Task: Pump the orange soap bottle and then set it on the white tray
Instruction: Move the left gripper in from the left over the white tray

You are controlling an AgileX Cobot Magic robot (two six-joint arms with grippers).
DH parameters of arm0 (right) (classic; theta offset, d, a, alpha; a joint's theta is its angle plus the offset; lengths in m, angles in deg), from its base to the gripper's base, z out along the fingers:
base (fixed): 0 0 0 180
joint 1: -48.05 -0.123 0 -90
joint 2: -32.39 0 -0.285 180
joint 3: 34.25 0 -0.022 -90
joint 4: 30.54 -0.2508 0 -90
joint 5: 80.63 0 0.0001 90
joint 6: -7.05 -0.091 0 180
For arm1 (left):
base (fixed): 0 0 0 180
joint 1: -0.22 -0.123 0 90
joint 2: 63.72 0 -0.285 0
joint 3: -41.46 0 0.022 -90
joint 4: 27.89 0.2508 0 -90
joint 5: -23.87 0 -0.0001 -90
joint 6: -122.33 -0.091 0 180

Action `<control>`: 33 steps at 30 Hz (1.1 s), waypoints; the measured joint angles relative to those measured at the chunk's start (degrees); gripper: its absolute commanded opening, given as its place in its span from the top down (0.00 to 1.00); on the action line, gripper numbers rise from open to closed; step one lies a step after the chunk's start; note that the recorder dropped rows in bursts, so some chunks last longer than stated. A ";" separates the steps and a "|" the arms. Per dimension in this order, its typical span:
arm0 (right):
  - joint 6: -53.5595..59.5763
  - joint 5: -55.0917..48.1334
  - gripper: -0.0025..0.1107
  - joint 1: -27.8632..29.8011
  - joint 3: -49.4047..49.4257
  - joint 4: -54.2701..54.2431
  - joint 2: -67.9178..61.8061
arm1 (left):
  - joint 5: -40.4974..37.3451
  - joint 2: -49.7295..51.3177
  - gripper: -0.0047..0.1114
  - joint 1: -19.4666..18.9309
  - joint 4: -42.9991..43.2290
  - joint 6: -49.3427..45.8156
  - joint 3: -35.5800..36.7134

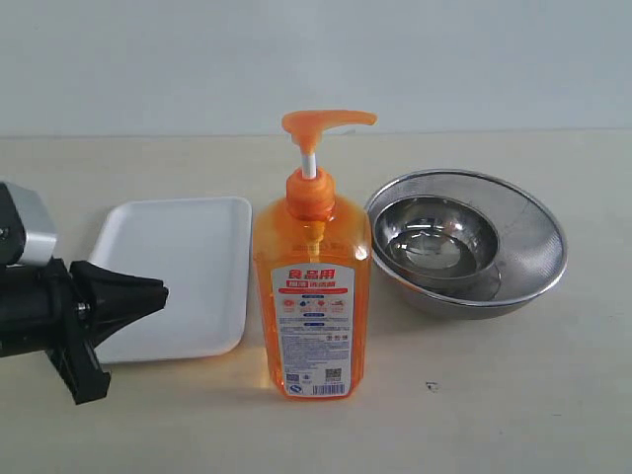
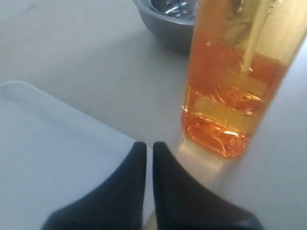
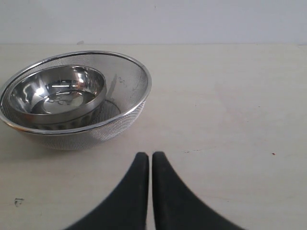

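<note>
left claw (image 1: 158,292) moving fully closed, holding nothing, by tray (image 1: 188,259) | right claw (image 3: 150,157) sitting closed, holding nothing | bottle (image 1: 311,296) standing upright on table (image 1: 504,395), between tray and mesh bowl (image 1: 528,232)

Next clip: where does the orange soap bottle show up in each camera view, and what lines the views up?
Exterior view: the orange soap bottle stands upright at centre, between the white tray and the mesh bowl.
Left wrist view: its lower body looms just beyond the left gripper.
Right wrist view: not in it.
Shared landmark: the mesh bowl, in all three.
</note>
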 measured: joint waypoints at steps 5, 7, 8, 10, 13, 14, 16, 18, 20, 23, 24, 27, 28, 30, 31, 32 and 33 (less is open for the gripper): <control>0.00 0.00 0.98 0.00 0.00 0.00 0.00 | 0.00 0.00 0.92 0.00 2.63 4.01 0.00; 0.00 0.00 0.98 0.00 0.00 0.00 0.00 | 0.12 0.00 0.92 0.00 3.16 4.51 0.00; 0.00 0.00 0.98 0.00 0.00 0.00 0.00 | 0.12 0.00 0.92 0.00 3.26 4.64 0.00; 0.00 0.00 0.98 0.00 0.00 0.00 0.00 | -0.01 0.00 0.92 0.00 3.38 4.19 0.00; 0.00 0.00 0.98 0.00 0.00 0.00 0.00 | -0.14 0.00 0.92 0.00 3.01 1.97 0.00; 0.00 0.00 0.98 0.00 0.00 0.00 0.00 | -0.14 0.00 0.92 0.00 2.10 0.92 0.00; 0.00 0.00 0.98 0.00 0.00 0.00 0.00 | -0.25 0.00 0.92 0.00 1.97 0.38 -0.61; 0.00 0.00 0.98 0.00 0.00 0.00 0.00 | 0.50 0.00 0.92 0.00 2.43 0.38 -0.74; 0.00 0.00 0.98 0.00 0.00 0.00 0.00 | 2.05 0.00 0.92 0.00 3.81 0.38 -0.86; 0.00 0.00 0.98 0.00 0.00 0.00 0.00 | 7.29 0.00 0.92 0.00 6.89 0.38 -1.20; 0.00 0.00 0.98 0.00 0.00 0.00 0.00 | 8.43 0.00 0.92 0.00 7.65 0.28 -1.20; 0.00 0.00 0.98 0.00 0.00 0.00 0.00 | 9.39 0.00 0.92 0.00 12.32 2.74 -1.22; 0.00 0.00 0.98 0.00 0.00 0.00 0.00 | 9.53 0.00 0.92 0.00 13.19 3.75 -1.22; 0.00 0.00 0.98 0.00 0.00 0.00 0.00 | 9.66 0.00 0.92 0.00 13.99 4.95 -1.22; 0.00 0.00 0.98 0.00 0.00 0.00 0.00 | 9.82 0.00 0.92 0.00 13.27 5.34 -1.22; 0.00 0.00 0.98 0.00 0.00 0.00 0.00 | 10.27 0.00 0.92 0.00 12.56 5.34 -1.22; 0.00 0.00 0.98 0.00 0.00 0.00 0.00 | 10.91 0.00 0.92 0.00 12.01 5.34 -1.22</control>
